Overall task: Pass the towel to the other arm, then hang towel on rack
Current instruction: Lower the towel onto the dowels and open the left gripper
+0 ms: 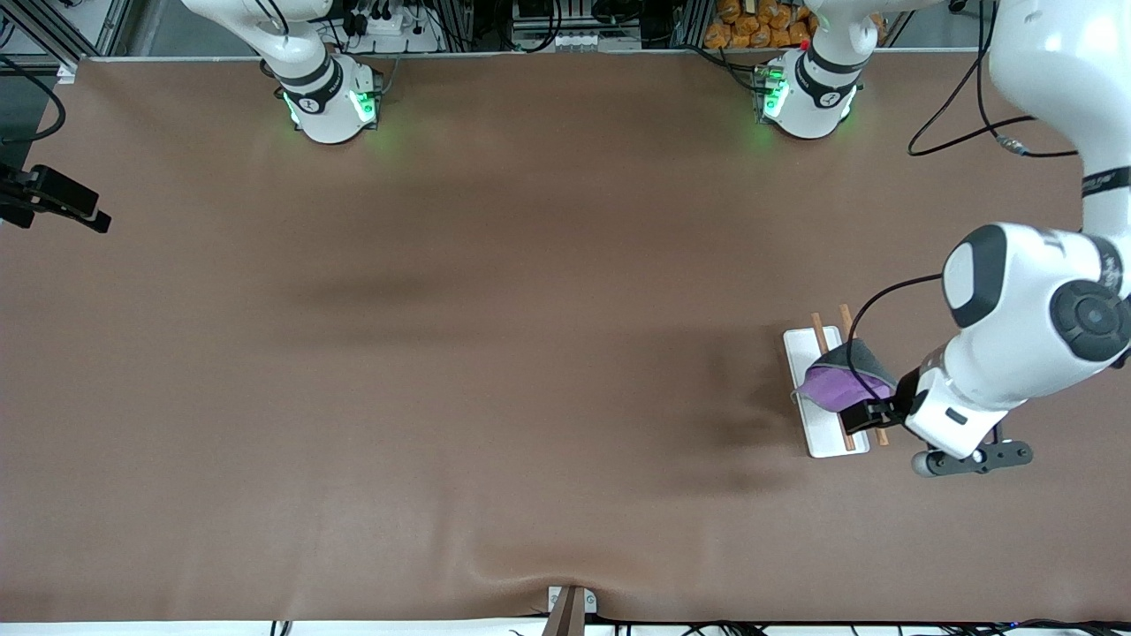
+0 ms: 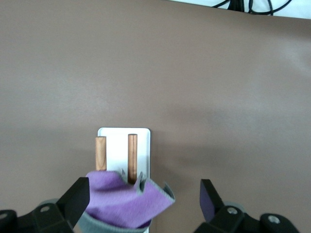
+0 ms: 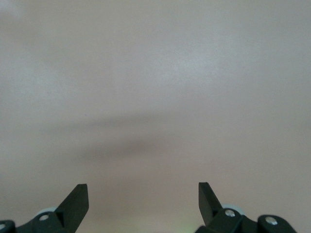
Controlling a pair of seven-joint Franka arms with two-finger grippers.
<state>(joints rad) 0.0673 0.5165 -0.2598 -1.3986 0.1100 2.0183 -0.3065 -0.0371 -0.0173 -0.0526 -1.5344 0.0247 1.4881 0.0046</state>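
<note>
Two rods, one towel draped over them, my left hand just off it.

Nearest the front camera at my left arm's end of the counter (image 1: 530,353), my left hand (image 1: 870,413) hovers over the nearer end of the rack (image 1: 800,349), fingers (image 2: 77,198) spread wide and gripping nothing; from my wrist, one finger sits right at the towel's edge and I cannot tell if it touches. The towel (image 2: 127,204) lies purple face up over the two wooden rods (image 2: 132,150), directly ahead of that hand, and the rods' long axis runs straight away from it, so I judge the clean exit is to back off along that line. My right hand (image 3: 143,201) waits, spread and empty, over bare counter, well apart from the rack.
</note>
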